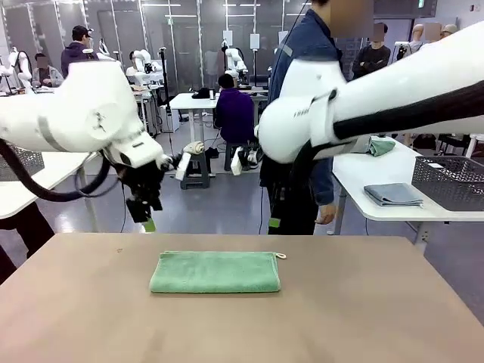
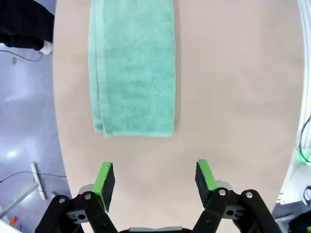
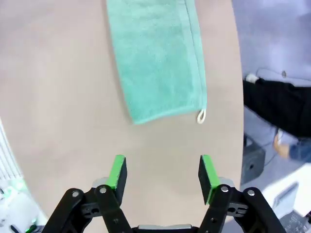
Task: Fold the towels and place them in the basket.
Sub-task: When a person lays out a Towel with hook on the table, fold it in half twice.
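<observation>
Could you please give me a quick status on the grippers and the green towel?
Left gripper, jaws open, empty. Right gripper, jaws open, empty. Green towel folded, flat on table, lying free. Nothing between grippers and towel.

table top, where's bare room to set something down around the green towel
Bare table runs from the green towel to the near edge, and either side of it out to the side edges. Tightest is the thin strip behind the towel at the far edge; the left gripper and right gripper hang open high over the table, off the towel's left and right ends.
</observation>
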Controlling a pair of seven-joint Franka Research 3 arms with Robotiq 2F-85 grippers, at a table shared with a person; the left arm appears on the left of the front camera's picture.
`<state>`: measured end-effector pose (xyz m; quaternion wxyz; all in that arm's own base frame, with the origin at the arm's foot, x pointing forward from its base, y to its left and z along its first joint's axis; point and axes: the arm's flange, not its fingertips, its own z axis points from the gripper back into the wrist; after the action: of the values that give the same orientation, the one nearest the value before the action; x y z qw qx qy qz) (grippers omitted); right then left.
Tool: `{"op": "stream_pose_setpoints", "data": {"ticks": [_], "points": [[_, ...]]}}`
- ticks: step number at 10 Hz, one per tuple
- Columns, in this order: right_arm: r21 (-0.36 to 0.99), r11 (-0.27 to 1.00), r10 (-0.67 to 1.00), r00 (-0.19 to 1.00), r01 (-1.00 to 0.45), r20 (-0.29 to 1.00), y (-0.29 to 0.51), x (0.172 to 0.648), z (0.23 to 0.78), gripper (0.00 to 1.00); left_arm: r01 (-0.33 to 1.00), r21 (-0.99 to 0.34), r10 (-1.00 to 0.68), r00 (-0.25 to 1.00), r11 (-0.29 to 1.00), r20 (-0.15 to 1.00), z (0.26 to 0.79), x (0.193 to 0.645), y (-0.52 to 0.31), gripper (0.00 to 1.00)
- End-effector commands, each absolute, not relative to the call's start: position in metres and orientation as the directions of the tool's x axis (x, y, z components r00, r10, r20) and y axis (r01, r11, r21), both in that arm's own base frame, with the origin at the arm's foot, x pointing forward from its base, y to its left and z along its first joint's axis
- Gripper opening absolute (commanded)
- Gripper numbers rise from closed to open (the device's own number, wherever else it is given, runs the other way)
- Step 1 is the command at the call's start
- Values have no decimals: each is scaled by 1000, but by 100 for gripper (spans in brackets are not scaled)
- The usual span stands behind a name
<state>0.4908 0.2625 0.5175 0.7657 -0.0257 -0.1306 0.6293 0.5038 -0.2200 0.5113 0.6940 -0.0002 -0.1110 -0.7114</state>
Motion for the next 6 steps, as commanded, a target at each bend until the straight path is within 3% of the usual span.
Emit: {"op": "stream_pose_setpoints", "data": {"ticks": [1, 4, 6], "points": [[-179, 345, 933, 317, -921, 170, 254, 457, 542, 74, 985, 169, -979, -57, -23, 194, 507, 490, -190, 84], [-149, 643, 756, 591, -751, 283, 243, 424, 579, 74, 983, 179, -965, -93, -49, 244, 501, 483, -172, 84], [45, 771, 557, 707, -635, 435, 229, 408, 581, 74, 982, 183, -953, -106, -55, 283, 497, 477, -165, 84]]}}
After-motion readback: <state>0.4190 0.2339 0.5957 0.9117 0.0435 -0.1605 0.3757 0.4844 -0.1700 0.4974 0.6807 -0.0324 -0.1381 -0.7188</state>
